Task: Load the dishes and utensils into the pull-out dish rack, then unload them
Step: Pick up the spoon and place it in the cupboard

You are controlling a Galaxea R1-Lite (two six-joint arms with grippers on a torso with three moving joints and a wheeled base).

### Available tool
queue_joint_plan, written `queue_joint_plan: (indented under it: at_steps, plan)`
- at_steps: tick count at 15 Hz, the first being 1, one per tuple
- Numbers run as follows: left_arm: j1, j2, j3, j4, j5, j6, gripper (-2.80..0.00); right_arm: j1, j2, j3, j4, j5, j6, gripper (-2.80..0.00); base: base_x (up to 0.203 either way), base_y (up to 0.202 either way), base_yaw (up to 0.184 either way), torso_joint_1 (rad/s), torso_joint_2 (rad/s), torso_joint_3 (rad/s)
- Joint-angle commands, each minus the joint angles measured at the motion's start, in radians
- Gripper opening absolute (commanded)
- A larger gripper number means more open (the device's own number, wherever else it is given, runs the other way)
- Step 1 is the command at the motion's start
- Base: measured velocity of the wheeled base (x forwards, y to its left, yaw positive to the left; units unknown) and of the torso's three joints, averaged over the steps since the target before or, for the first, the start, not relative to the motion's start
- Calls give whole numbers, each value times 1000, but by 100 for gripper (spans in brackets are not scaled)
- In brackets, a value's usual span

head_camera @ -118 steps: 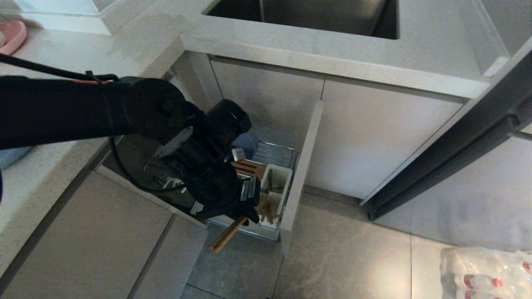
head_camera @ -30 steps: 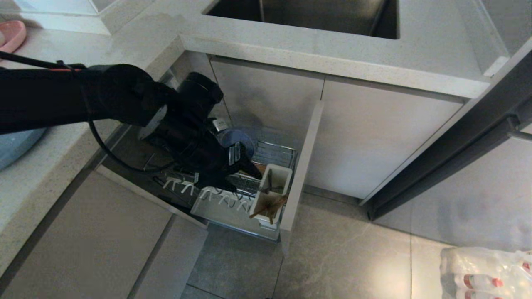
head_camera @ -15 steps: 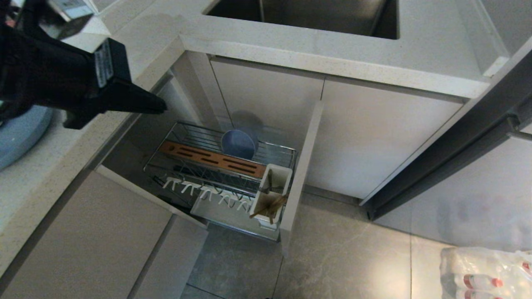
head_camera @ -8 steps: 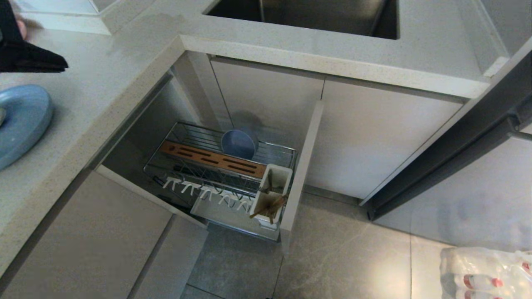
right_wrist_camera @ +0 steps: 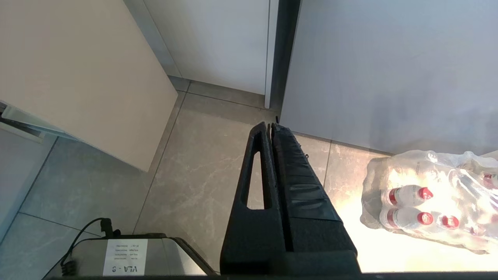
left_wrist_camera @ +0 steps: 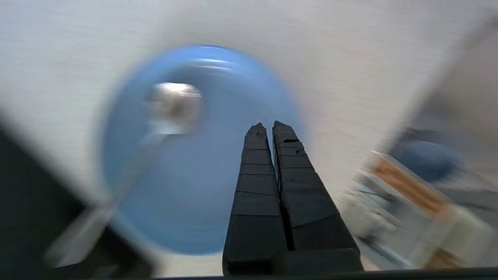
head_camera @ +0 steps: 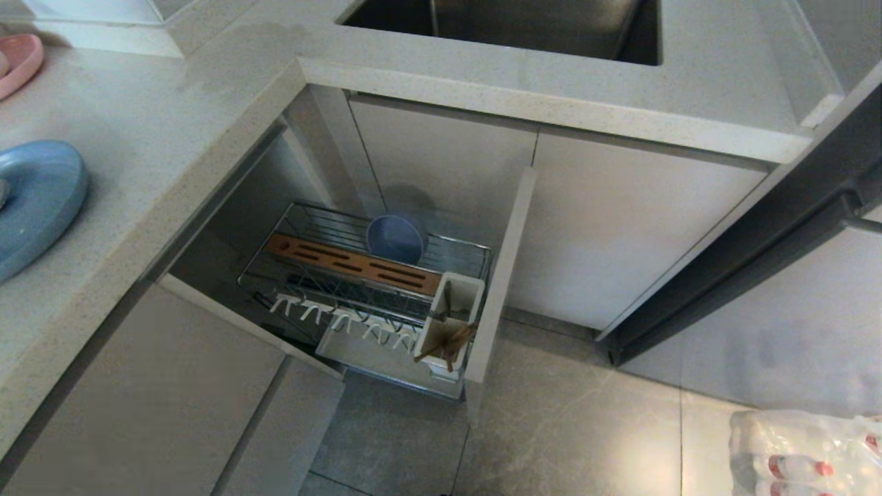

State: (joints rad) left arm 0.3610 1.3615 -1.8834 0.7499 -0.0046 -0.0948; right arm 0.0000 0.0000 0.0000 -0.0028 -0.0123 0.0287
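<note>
speckled pale tabletop (head_camera: 172, 117) wrapping a kitchen corner, grey tiled floor (head_camera: 565, 427) below.
plate (head_camera: 34, 200) on tabletop; bowl (head_camera: 394, 238) and chopsticks (head_camera: 444, 342) in pull-out rack (head_camera: 455, 258); left pincer (left_wrist_camera: 268, 128) closed empty above plate; right pincer (right_wrist_camera: 270, 126) closed over floor.

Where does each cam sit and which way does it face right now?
Head view: high on the robot, looking down at the counter, the pulled-out dish rack and floor; no arm shows.
Left wrist view: behind the shut left gripper, facing the blue plate with the spoon on it.
Right wrist view: behind the shut right gripper, facing the floor and bottle pack.
Shared: head and left wrist both show plate and rack.
</note>
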Motion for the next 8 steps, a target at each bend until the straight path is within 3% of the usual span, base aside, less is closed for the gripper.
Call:
queue_joint_plan:
  at_steps: [1, 3, 6, 8]
  plan:
    - [79, 7, 3, 4, -12, 22, -280, 0, 2, 0, 0, 0, 0, -280, 0, 0, 0, 0, 0, 0]
    - [206, 13, 3, 5, -90, 69, -280, 0, 2, 0, 0, 0, 0, -280, 0, 0, 0, 0, 0, 0]
    - [411, 34, 5, 5, -294, 171, -280, 0, 2, 0, 0, 0, 0, -280, 0, 0, 0, 0, 0, 0]
    - [506, 69, 7, 9, -403, 266, -280, 0, 1, 0, 0, 0, 0, -280, 0, 0, 0, 0, 0, 0]
